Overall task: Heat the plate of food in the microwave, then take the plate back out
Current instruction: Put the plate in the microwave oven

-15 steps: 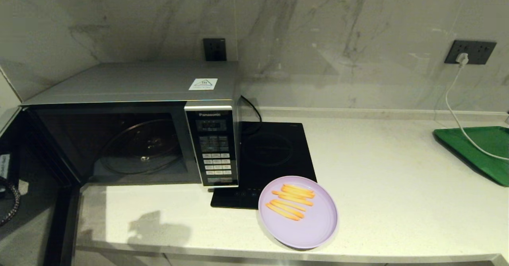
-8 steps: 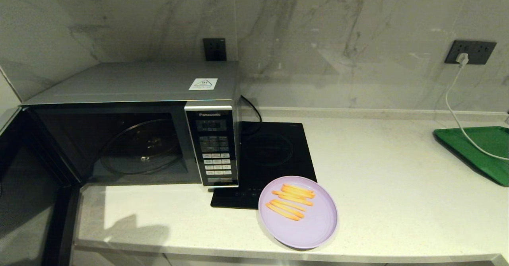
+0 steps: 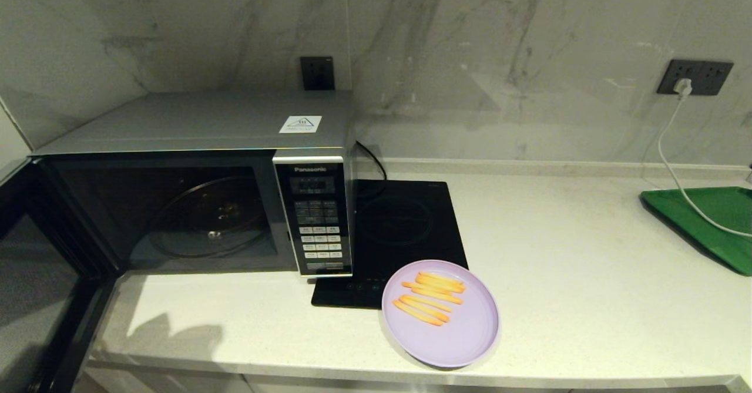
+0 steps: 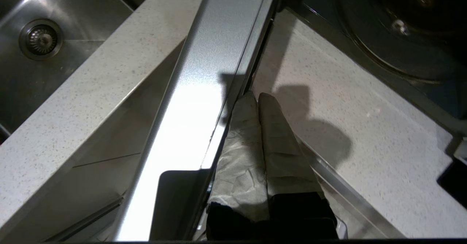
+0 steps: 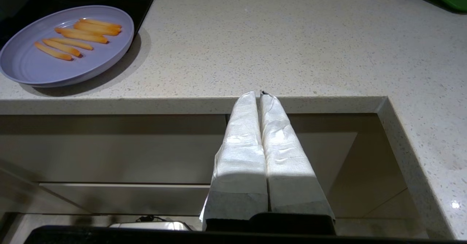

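The plate of food (image 3: 440,313), lilac with orange sticks, lies on the counter in front of the hob, right of the microwave (image 3: 200,181). The microwave's door (image 3: 35,287) is swung open to the left, showing the glass turntable (image 3: 208,217) inside. Neither gripper shows in the head view. In the left wrist view my left gripper (image 4: 258,95) is shut and empty, close against the inner side of the door's silver top edge (image 4: 204,72). My right gripper (image 5: 259,93) is shut and empty, below the counter's front edge, right of the plate (image 5: 65,47).
A black induction hob (image 3: 405,234) lies beside the microwave, with the plate overlapping its front corner. A green tray (image 3: 711,222) with a white cable across it sits at the far right. A steel sink (image 4: 40,39) lies left of the open door.
The microwave door has swung further open to the left. The left arm's cable at the left edge has left the head view, and its shadow on the counter slid left.
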`<state>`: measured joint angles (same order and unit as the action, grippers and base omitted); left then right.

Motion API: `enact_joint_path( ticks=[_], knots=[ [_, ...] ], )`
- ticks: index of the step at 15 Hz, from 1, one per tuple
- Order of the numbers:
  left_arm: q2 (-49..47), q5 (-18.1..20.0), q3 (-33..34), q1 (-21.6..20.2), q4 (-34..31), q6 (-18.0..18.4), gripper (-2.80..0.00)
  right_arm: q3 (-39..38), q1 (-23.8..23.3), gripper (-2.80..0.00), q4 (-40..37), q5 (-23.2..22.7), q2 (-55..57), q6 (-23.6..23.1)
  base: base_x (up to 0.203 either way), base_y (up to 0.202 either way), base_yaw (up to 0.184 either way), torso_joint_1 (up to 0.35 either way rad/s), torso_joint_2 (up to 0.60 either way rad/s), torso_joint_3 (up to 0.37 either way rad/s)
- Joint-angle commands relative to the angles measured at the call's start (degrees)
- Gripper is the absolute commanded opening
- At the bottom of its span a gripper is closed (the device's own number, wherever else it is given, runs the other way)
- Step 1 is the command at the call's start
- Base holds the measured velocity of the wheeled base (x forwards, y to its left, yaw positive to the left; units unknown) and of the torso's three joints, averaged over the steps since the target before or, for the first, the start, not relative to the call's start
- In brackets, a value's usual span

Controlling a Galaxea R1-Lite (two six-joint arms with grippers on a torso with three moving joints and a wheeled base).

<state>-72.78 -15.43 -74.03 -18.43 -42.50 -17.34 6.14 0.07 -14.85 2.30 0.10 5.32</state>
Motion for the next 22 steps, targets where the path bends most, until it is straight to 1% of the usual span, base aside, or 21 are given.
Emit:
enact_joint_path(
  ticks=[1, 2, 4, 6, 8, 9, 11, 13, 14, 15, 16, 17, 18, 19, 20, 21, 22],
  knots=[
    [-1.06, -0.08, -0.08, -3.40, 0.05, 0.14, -2.80, 0.01, 0.01, -2.80, -0.09, -0.01, -0.01, 0.04, 0.000, 0.000, 0.000, 0.000, 0.00, 0.000],
    [-1.45, 0.02, -0.16, -4.45, 0.54, 0.11, -2.80, 0.01, 0.01, -2.80, -0.09, -0.01, -0.01, 0.04, 0.000, 0.000, 0.000, 0.000, 0.00, 0.000],
    [-1.15, 0.35, 0.00, -4.42, 0.84, 0.02, -2.80, 0.01, 0.01, -2.80, -0.09, -0.01, -0.01, 0.04, 0.000, 0.000, 0.000, 0.000, 0.00, 0.000],
    [-0.98, 1.28, 0.03, -2.13, 0.89, -0.07, -2.80, 0.01, 0.01, -2.80, -0.09, -0.01, -0.01, 0.04, 0.000, 0.000, 0.000, 0.000, 0.00, 0.000],
    [-0.74, 3.19, 0.94, 2.31, 0.79, -1.11, -2.80, 0.01, 0.01, -2.80, -0.09, -0.01, -0.01, 0.04, 0.000, 0.000, 0.000, 0.000, 0.00, 0.000],
    [-0.18, 3.75, 2.16, 5.56, 0.75, -2.27, -2.80, 0.01, 0.01, -2.80, -0.09, -0.01, -0.01, 0.04, 0.000, 0.000, 0.000, 0.000, 0.00, 0.000],
    [0.61, 4.23, 5.42, 14.47, 0.78, -6.22, -2.80, 0.01, 0.02, -2.80, -0.09, -0.01, -0.01, 0.04, 0.000, 0.000, 0.000, 0.000, 0.00, 0.000],
    [1.10, 4.45, 8.83, 26.57, 0.91, -12.23, -2.80, 0.01, 0.07, -2.80, -0.09, -0.01, -0.01, 0.04, 0.000, 0.000, 0.000, 0.000, 0.00, 0.000],
    [1.09, 4.50, 10.05, 33.17, 1.21, -15.88, -2.80, 0.01, 0.01, -2.80, -0.09, -0.01, -0.01, 0.04, 0.000, 0.000, 0.000, 0.000, 0.00, 0.000],
    [0.56, 4.96, 11.04, 38.98, 2.26, -20.57, -2.80, 0.01, 0.01, -2.80, -0.09, -0.01, -0.01, 0.04, 0.000, 0.000, 0.000, 0.000, 0.00, 0.000],
    [-0.54, 7.47, 11.71, 43.20, 4.27, -25.80, -2.80, 0.01, 0.01, -2.80, -0.09, -0.01, -0.01, 0.04, 0.000, 0.000, 0.000, 0.000, 0.00, 0.000],
    [-1.11, 12.74, 11.81, 45.21, 5.47, -28.24, -2.80, 0.01, 0.01, -2.80, -0.09, -0.01, -0.01, 0.04, 0.000, 0.000, 0.000, 0.000, 0.00, 0.000],
    [-1.26, 16.88, 12.26, 47.22, 5.98, -29.01, -2.80, 0.01, 0.01, -2.80, -0.09, -0.01, -0.01, 0.04, 0.000, 0.000, 0.000, 0.000, 0.00, 0.000],
    [-1.06, 19.53, 14.48, 48.66, 6.40, -28.90, -2.80, 0.01, 0.01, -2.80, -0.09, -0.01, -0.01, 0.04, 0.000, 0.000, 0.000, 0.000, 0.00, 0.000],
    [-1.03, 21.60, 17.60, 49.85, 8.50, -27.79, -2.80, 0.01, 0.01, -2.80, -0.09, -0.01, -0.01, 0.04, 0.000, 0.000, 0.000, 0.000, 0.00, 0.000],
    [-1.80, 22.83, 20.25, 50.65, 13.08, -26.47, -2.80, 0.01, 0.01, -2.80, -0.09, -0.01, -0.01, 0.04, 0.000, 0.000, 0.000, 0.000, 0.00, 0.000],
    [-4.30, 23.36, 21.50, 51.31, 17.41, -25.56, -2.80, 0.01, 0.01, -2.80, -0.09, -0.01, -0.01, 0.04, 0.000, 0.000, 0.000, 0.000, 0.00, 0.000]
  ],
)
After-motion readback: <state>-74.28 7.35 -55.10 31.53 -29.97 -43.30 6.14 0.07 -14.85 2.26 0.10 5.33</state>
